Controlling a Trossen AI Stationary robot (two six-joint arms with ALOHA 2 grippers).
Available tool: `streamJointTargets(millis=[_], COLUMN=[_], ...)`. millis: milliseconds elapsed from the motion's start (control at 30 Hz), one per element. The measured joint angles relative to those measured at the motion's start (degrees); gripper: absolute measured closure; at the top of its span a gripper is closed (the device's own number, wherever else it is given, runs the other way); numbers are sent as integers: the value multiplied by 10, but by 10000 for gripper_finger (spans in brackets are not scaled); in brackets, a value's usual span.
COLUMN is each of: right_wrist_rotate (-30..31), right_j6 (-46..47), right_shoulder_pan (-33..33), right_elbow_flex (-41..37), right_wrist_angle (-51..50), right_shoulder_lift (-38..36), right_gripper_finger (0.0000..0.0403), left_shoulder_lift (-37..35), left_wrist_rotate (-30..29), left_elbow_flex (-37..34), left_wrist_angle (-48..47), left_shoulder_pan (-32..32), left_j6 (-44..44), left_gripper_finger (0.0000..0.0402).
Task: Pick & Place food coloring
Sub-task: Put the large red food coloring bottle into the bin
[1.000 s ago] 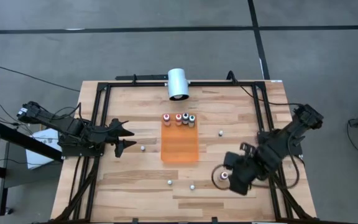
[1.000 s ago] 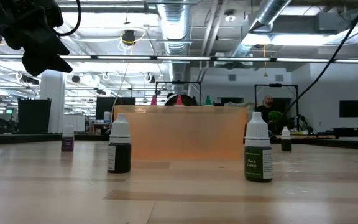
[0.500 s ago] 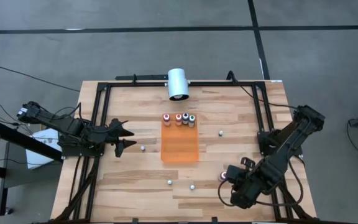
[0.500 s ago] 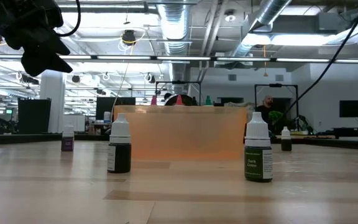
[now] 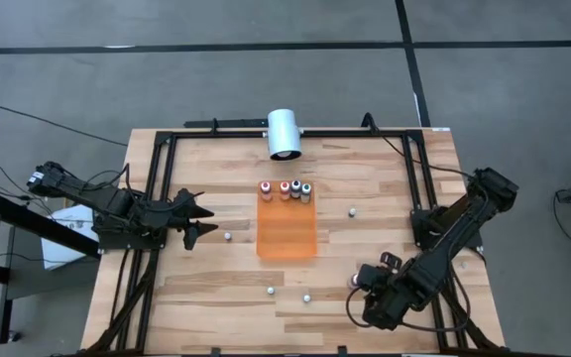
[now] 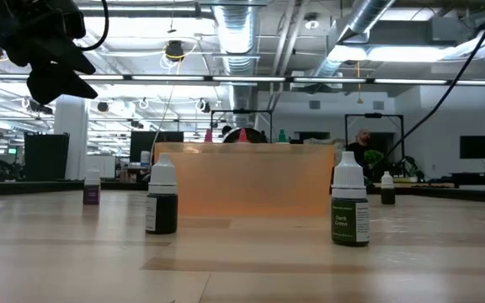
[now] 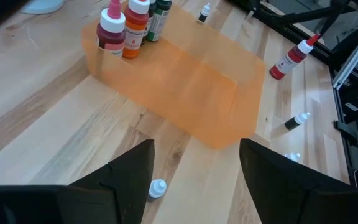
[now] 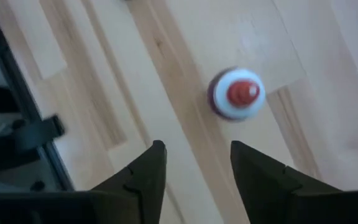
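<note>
Right gripper [image 5: 357,294] at lower right of the high view, jaws apart, empty, just beside an upright red-capped food coloring bottle [image 8: 237,93] standing free on the table [image 5: 385,188]. Left gripper [image 5: 203,218] at centre left, jaws apart, nothing held. Four bottles [image 5: 285,189] in a row at the upper edge of the orange bin [image 5: 286,235]. More small bottles scattered singly around the bin. White cylinder [image 5: 284,133] at top centre.

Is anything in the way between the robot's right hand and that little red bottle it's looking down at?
Nothing visible. The right hand hangs over bare wood with its fingers spread, and the red bottle stands upright just beyond the fingertips, apart from them. Only clear tabletop lies between them.
</note>
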Motion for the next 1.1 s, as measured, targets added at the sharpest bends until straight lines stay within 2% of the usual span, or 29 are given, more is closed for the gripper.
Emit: streamJointTargets(millis=[400, 667, 967, 1100], right_wrist_rotate=[37, 68, 72, 70], right_j6=[14, 14, 14, 14], right_shoulder_pan=[-17, -21, -29, -32], right_elbow_flex=[-63, -66, -68, -92], right_wrist_angle=[55, 67, 68, 107], right_shoulder_lift=[0, 0, 0, 0], right_gripper_finger=[223, 213, 198, 199], left_shoulder_lift=[0, 0, 0, 0], left_wrist_rotate=[0, 0, 0, 0], left_elbow_flex=[0, 0, 0, 0], left_wrist_angle=[0, 0, 0, 0], left_shoulder_pan=[0, 0, 0, 0], left_j6=[0, 0, 0, 0], left_gripper_finger=[173, 173, 173, 173])
